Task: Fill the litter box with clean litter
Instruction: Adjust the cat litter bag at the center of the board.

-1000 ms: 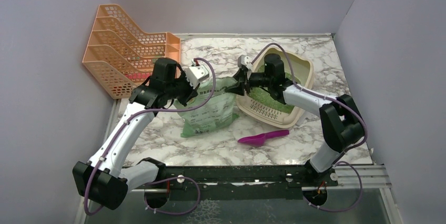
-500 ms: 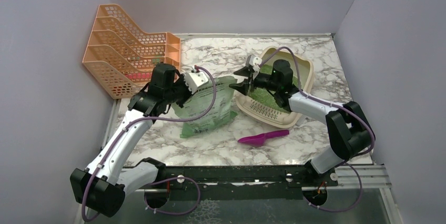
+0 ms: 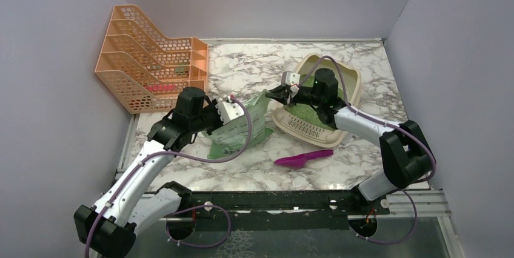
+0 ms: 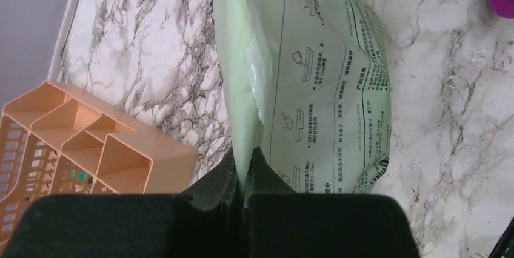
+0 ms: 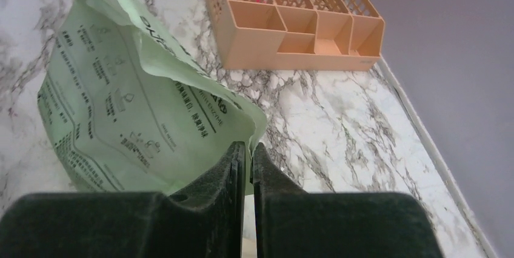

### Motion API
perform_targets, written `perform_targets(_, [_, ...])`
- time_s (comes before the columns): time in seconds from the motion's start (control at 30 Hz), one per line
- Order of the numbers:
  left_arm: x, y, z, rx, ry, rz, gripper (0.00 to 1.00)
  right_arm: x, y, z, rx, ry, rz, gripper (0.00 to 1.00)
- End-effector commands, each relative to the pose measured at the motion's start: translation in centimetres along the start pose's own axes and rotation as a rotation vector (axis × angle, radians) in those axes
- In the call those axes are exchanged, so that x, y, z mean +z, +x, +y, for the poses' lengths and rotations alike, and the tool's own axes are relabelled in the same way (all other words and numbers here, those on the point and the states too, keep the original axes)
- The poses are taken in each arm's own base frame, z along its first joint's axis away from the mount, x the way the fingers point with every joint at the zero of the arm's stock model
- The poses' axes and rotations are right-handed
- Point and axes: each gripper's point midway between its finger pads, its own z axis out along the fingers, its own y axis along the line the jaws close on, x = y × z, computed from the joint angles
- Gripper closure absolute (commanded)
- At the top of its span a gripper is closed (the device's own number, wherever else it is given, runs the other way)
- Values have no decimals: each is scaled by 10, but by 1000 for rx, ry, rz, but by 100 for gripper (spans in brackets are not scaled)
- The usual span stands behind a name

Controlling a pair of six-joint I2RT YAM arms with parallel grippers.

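The beige litter box [image 3: 355, 82] sits tilted at the back right, with green litter [image 3: 305, 113] lying in it. The pale green printed litter bag [image 3: 247, 126] slumps on the marble just left of the box. My left gripper [image 3: 234, 111] is shut on the bag's left edge; in the left wrist view the film [image 4: 327, 82] runs down between the closed fingers [image 4: 244, 170]. My right gripper [image 3: 274, 93] is at the bag's upper right corner. In the right wrist view its jaws [image 5: 249, 149] are nearly closed at the bag's thin edge [image 5: 121, 112].
An orange mesh file rack [image 3: 145, 58] stands at the back left, close behind the left arm, also visible as the rack [image 4: 91, 149] and rack [image 5: 297, 28]. A magenta scoop [image 3: 303, 159] lies on the marble in front of the litter box. Grey walls enclose three sides.
The right gripper stood open beside the bag's corner and is now nearly closed at it. The left arm has drawn back and down, and the bag has sagged lower.
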Motion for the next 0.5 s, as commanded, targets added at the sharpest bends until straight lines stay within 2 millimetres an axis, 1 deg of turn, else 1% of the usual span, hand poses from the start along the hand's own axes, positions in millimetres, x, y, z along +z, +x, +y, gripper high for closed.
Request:
perform_targets(0.0, [0, 9, -22, 49, 59, 33, 100, -12, 4, 37, -47, -183, 32, 83])
perform_targets(0.03, [1, 13, -24, 61, 60, 55, 100, -16, 7, 46, -35, -227, 52, 81])
perform_targets(0.07, [2, 16, -27, 81, 64, 77, 100, -19, 11, 52, -23, -258, 73, 74])
perform_targets(0.13, [4, 22, -32, 122, 63, 115, 100, -26, 14, 61, 1, -306, 116, 65])
perform_targets(0.17, [5, 23, -34, 142, 63, 129, 100, -28, 11, 63, 16, -312, 132, 62])
perform_targets(0.2, [5, 24, -36, 159, 63, 141, 100, -30, 6, 62, 35, -308, 136, 61])
perform_targets(0.33, [3, 33, -37, 221, 40, 195, 100, -32, -34, 51, 75, -260, 87, 55])
perform_targets(0.4, [-2, 33, -35, 254, 20, 190, 100, -32, -47, 43, 94, -224, 65, 54])
perform_targets(0.47, [-9, 32, -34, 282, 6, 174, 100, -30, -53, 34, 118, -186, 59, 53])
